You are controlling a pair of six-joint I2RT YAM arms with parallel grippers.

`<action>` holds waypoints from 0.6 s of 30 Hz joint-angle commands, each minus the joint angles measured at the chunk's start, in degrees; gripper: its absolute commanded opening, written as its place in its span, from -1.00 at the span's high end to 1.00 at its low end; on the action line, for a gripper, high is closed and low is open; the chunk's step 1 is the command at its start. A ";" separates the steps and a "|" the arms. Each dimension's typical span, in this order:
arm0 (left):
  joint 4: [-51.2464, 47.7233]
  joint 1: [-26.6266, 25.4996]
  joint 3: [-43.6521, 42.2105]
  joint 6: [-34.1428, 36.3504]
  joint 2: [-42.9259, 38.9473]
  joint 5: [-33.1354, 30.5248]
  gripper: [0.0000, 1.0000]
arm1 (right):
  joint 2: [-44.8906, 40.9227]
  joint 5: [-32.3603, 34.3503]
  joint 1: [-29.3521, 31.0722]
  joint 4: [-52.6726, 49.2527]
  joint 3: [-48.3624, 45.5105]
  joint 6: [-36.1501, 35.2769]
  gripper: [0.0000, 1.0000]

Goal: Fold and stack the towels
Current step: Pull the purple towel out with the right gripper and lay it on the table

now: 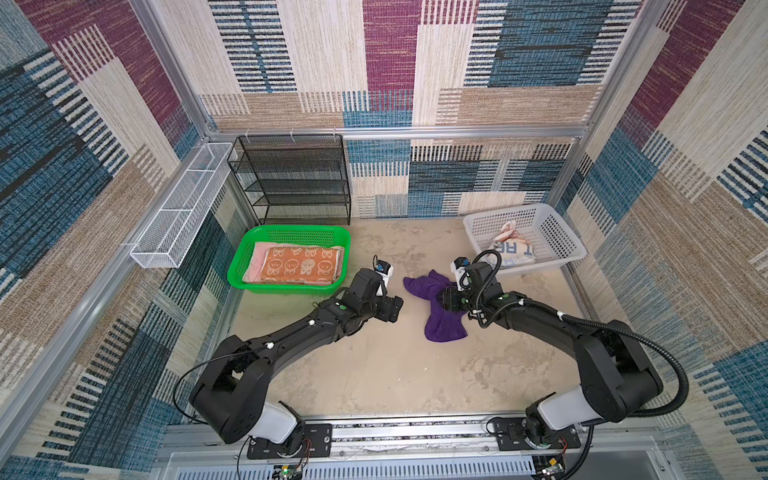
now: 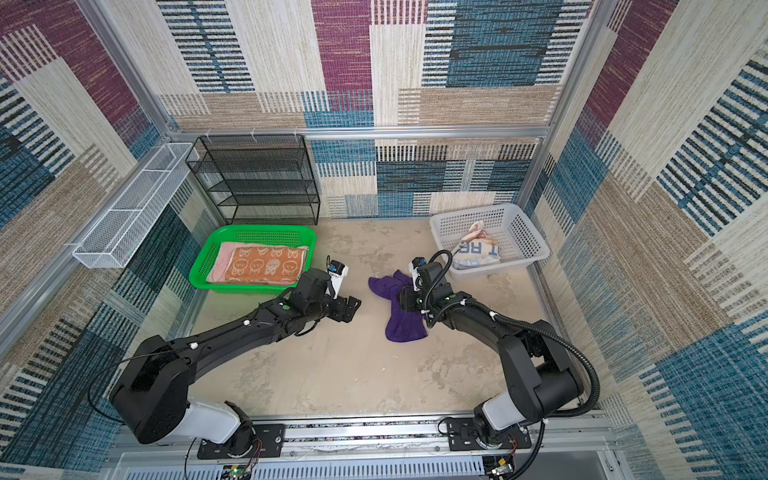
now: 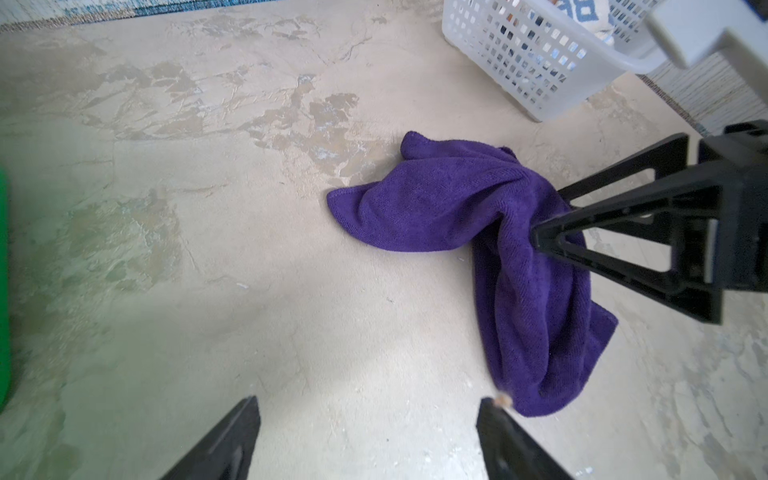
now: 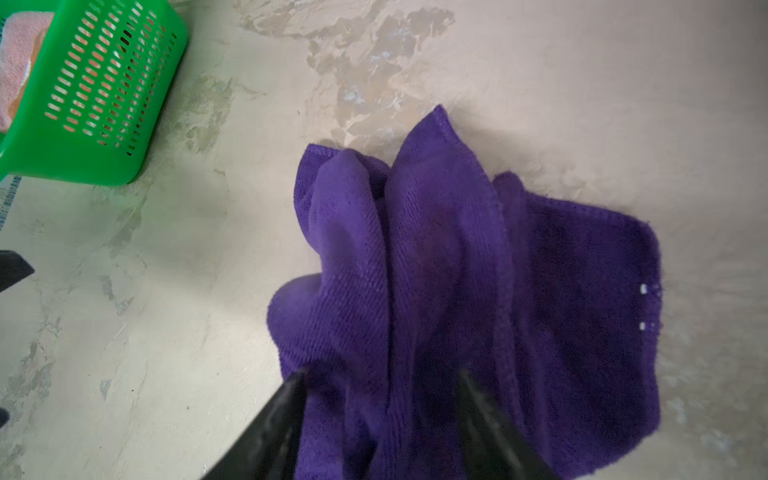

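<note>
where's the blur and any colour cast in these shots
In both top views everything is sharp. In the left wrist view a green tint spills onto the table beside the blurred green basket. In the right wrist view the right gripper has blurred fingers, while the purple towel shows a crisp weave.

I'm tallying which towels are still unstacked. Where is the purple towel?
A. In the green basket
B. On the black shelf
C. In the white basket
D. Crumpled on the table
D: the purple towel lies crumpled on the table, outside both the green basket and the white basket.
</note>
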 commanded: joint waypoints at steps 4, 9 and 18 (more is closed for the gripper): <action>-2.76 -0.03 1.70 0.01 0.61 3.37 -0.73 | -6.75 8.09 0.07 1.25 -2.23 -0.54 -0.61; -2.30 -0.49 3.70 0.00 2.47 5.83 -0.71 | -7.48 12.51 -0.08 -1.40 -3.07 0.08 -0.54; -2.86 -1.55 4.91 0.37 3.85 6.59 -0.71 | -3.06 4.41 -4.02 4.92 -7.58 -0.68 -0.08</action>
